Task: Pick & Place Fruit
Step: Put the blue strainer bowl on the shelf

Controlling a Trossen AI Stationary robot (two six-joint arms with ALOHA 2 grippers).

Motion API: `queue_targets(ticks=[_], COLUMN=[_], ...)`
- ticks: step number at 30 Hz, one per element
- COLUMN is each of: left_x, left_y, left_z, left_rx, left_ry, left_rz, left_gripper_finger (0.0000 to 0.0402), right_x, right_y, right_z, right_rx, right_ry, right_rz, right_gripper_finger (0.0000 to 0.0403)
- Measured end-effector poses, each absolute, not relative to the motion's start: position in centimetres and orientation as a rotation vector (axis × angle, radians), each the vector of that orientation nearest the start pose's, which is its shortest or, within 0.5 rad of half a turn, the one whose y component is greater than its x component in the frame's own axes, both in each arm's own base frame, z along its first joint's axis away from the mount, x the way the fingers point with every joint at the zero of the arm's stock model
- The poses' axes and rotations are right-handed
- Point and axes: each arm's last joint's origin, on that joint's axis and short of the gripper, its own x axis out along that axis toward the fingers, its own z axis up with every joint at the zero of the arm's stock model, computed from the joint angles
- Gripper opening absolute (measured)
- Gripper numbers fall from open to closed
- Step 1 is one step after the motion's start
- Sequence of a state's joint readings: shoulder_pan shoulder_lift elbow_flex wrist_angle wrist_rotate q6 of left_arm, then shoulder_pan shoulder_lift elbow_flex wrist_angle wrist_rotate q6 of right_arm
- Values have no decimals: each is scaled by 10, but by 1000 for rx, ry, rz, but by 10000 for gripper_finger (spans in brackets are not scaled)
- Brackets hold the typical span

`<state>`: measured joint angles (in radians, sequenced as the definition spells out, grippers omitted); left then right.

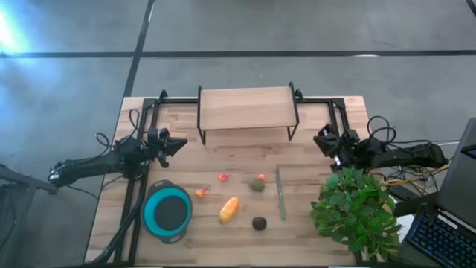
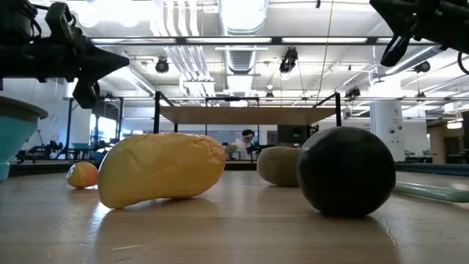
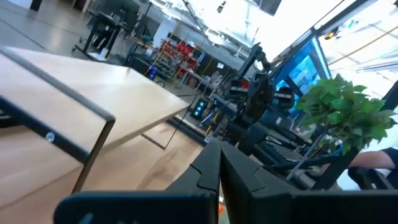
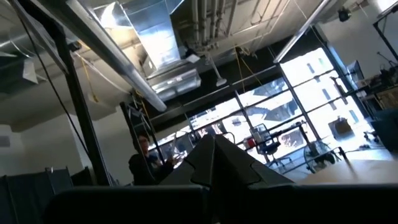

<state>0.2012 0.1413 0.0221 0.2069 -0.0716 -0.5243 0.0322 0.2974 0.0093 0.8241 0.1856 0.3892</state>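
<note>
We look down on the wooden table (image 1: 312, 160) and both arms hang back at its far side; the left gripper (image 1: 178, 144) sits over the left part of the table, just left of the low wooden shelf (image 1: 245, 108), fingers pressed together and holding nothing; the right gripper (image 1: 321, 139) hovers at the right, just beside the shelf's right leg, fingers also closed and empty; from each wrist we see the two dark fingers meeting at a point. The fruit lies spread across the near middle of the table, none of it touched; the yellow-orange oblong piece (image 1: 229, 210) lies to the teal bowl's right; the tiny orange piece (image 1: 201, 193) sits just beyond it to the left, between bowl and oblong; the tiny red piece (image 1: 223, 177) lies a little farther back; the olive-green piece with a red patch (image 1: 257, 183) rests right of that; the dark round piece (image 1: 259, 222) sits nearest the front edge, right of the oblong. A thin pale stick (image 1: 280, 194) lies right of the green piece; the leafy plant (image 1: 357, 208) fills the near right corner; from table height the oblong and dark ball loom large, well apart.
</note>
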Motion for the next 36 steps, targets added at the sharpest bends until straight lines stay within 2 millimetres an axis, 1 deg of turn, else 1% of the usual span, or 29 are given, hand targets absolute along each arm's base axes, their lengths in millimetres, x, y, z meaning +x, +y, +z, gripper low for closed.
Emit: queue_targets(ticks=[5,7,12,16,19,21,24,27,31,36], left_x=[101,100,99,98,99,99,98,96,90,82], left_y=[23,23,22,22,22,22,22,21,20,19], left_z=[192,197,208,210,207,204,201,202,211,229], left_rx=[-545,-564,-540,-508,-539,-549,-569,-585,-577,-548], left_ry=[-198,-215,-239,-240,-217,-175,-68,38,152,237], left_rz=[231,225,218,221,224,234,263,294,325,343], left_gripper_finger=[10,10,10,10,10,10,10,10,10,10], right_x=[103,103,112,124,134,142,151,160,173,193], right_y=[-2,-3,-2,-2,-2,-1,-1,-1,4,14], right_z=[218,223,244,263,278,287,298,308,316,325], right_rx=[448,468,422,372,361,351,337,333,316,300], right_ry=[-556,-563,-546,-462,-374,-296,-170,-66,48,147], right_rz=[-45,-58,-75,-101,-117,-130,-148,-162,-129,-80], right_gripper_finger=[8,8,8,8,8,8,8,8,8,8])
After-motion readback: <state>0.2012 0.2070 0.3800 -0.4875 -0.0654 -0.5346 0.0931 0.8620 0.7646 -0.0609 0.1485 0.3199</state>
